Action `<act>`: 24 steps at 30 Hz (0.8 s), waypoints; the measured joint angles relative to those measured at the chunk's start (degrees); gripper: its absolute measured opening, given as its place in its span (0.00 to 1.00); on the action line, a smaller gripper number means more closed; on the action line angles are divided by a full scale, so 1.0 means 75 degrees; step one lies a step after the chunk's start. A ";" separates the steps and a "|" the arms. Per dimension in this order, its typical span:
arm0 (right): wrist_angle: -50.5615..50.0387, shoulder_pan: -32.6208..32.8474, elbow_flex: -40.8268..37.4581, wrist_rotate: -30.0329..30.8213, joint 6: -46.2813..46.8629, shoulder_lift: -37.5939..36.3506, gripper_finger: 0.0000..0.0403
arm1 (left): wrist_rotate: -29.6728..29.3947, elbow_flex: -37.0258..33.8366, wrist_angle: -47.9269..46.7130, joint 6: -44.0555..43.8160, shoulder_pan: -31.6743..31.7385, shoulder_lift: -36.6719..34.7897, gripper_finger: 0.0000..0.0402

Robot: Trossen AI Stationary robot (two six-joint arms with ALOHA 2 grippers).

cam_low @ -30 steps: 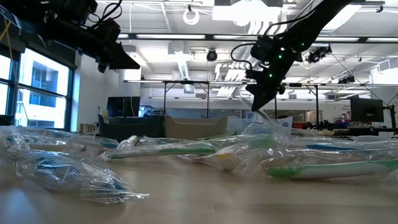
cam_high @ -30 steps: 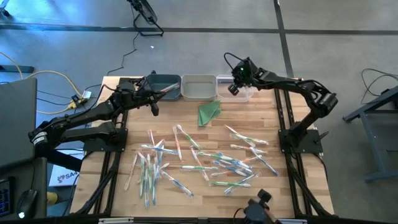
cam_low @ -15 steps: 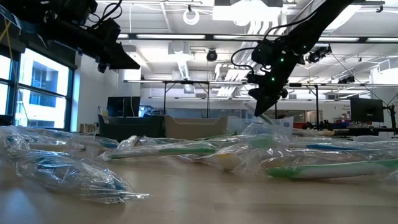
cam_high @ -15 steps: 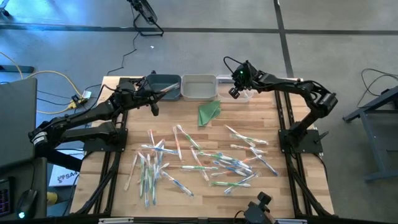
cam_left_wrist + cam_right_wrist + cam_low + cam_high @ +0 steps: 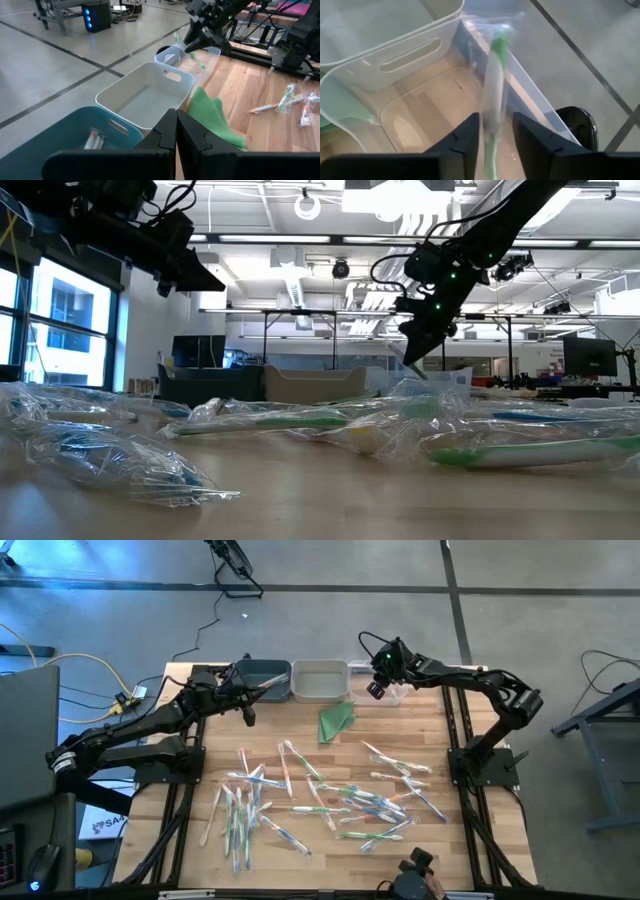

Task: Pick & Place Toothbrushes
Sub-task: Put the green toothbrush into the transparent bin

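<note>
Teal bin [image 5: 264, 677], white bin [image 5: 320, 680], green cloth [image 5: 337, 720], green-and-white toothbrush [image 5: 494, 75].

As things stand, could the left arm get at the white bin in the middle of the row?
Probably yes. The left gripper, shut, hangs by the teal bin; the white bin sits right beside it, with nothing between.

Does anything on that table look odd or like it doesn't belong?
The folded green cloth lies alone near the bins, unlike the wrapped toothbrushes scattered across the table; those look jumbled, not damaged.
</note>
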 joint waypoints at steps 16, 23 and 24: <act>0.0637 0.0152 -0.0006 -0.0001 -0.0212 -0.0166 0.34 | 0.0001 0.0000 -0.0002 0.0000 0.0000 0.0002 0.00; 0.0931 0.0425 -0.0003 0.0000 -0.0218 -0.0338 0.19 | 0.0004 0.0000 -0.0003 0.0000 0.0001 0.0000 0.00; 0.0961 0.0464 -0.0003 0.0010 -0.0218 -0.0338 0.17 | 0.0004 0.0000 -0.0004 0.0000 0.0001 0.0000 0.00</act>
